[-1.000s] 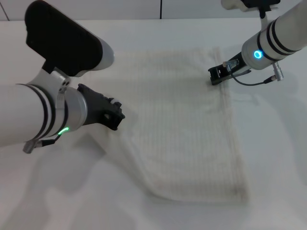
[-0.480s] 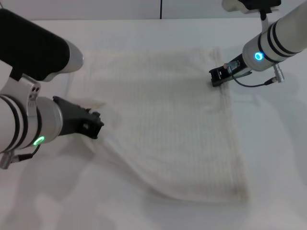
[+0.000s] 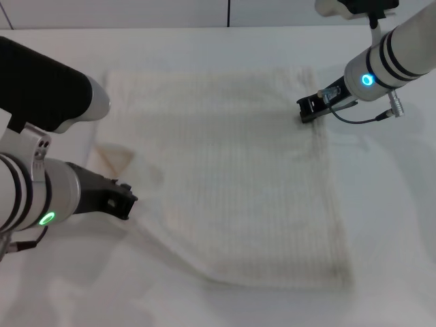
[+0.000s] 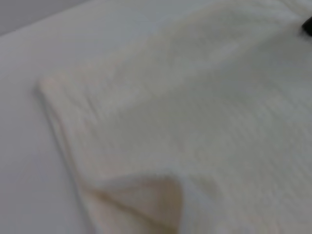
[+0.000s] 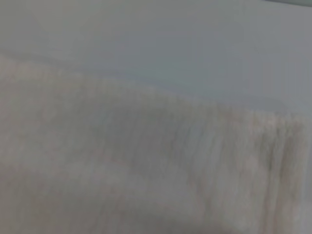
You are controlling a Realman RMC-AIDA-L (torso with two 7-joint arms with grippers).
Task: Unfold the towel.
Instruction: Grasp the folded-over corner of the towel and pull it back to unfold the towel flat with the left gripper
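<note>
The cream-white ribbed towel (image 3: pixel 231 177) lies spread over the white table in the head view. My left gripper (image 3: pixel 121 202) is at its near left edge and is shut on the cloth, which rises in a low ridge from the gripper toward the near edge. A small folded-over flap (image 3: pixel 114 161) shows at the left edge, and it also shows in the left wrist view (image 4: pixel 146 200). My right gripper (image 3: pixel 306 109) is at the far right corner and is shut on the towel's edge. The right wrist view shows close-up towel (image 5: pixel 122 161) and the white table beyond it. No red tag shows.
The white table (image 3: pixel 395 225) extends on all sides of the towel. A black cable (image 3: pixel 361 119) hangs from the right wrist just right of the towel's far corner.
My left gripper has moved left and toward me, pulling the towel's left part outward, so the cloth now lies wider with a small flap at its left edge. The right gripper has not moved.
</note>
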